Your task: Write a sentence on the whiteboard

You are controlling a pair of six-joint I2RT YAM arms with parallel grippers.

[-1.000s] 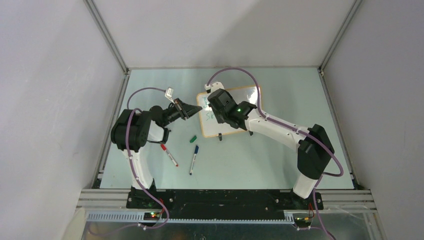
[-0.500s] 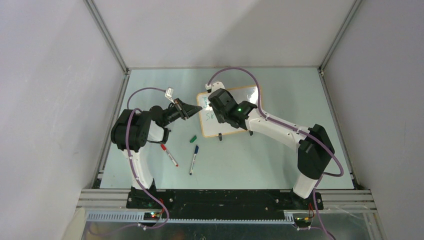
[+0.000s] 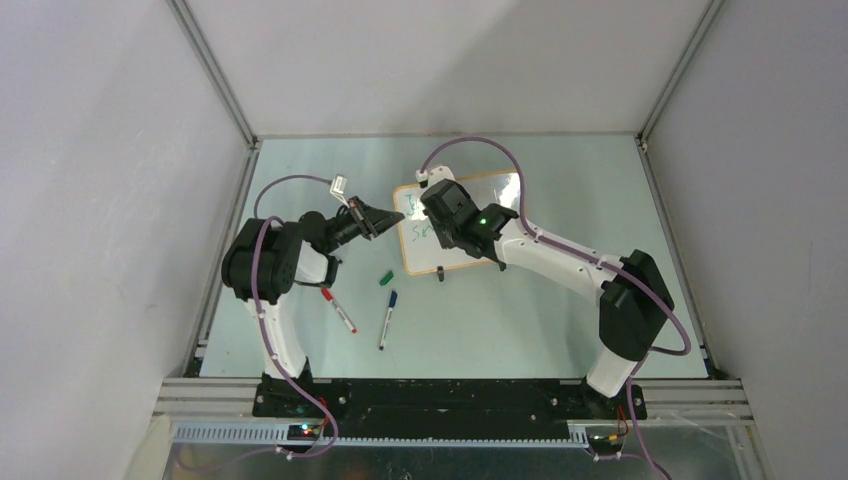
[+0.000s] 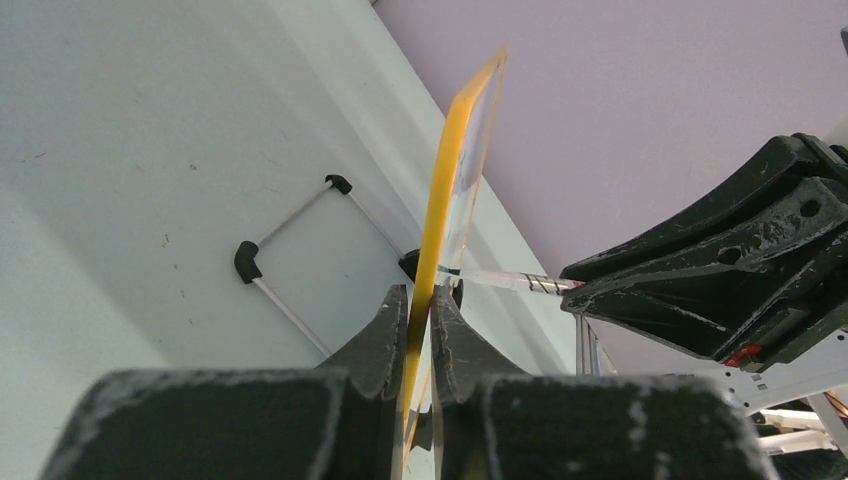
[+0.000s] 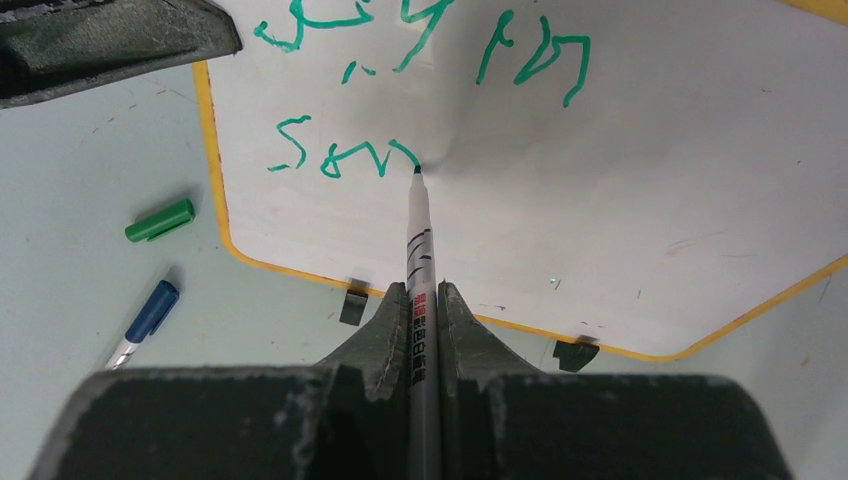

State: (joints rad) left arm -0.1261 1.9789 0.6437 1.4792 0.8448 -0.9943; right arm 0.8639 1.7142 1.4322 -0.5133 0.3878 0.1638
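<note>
1. Top external view, far left: the left gripper (image 3: 392, 226) reaches in to the left edge of the board (image 3: 503, 196).
2. Left wrist view shows its jaws pinched tight on the thin yellow edge of the board (image 4: 455, 150), one finger on each side. The left gripper (image 4: 420, 300) holds it high up.
3. On the table (image 3: 560, 320), in front of the board, a red pen (image 3: 339, 310) lies nearest the left arm.
4. Next comes a small green cap (image 3: 386, 277), lying alone.
5. Just to the front of the cap lies a blue pen (image 3: 387, 318). None of these three touch.
6. The board stands near the back middle of the table, leaning, on two small black feet (image 5: 352, 303).
7. Green words (image 5: 350, 165) sit at the top left of the board (image 5: 600, 200). The top line looks like "Joy in". The line under it has only "Sm".
8. The right gripper (image 3: 440, 228) is over the left half of the board.
9. Right wrist view shows the right gripper (image 5: 423, 295) with its jaws closed on a green pen (image 5: 418, 230). The pen tip touches the board right at the end of "Sm".
</note>
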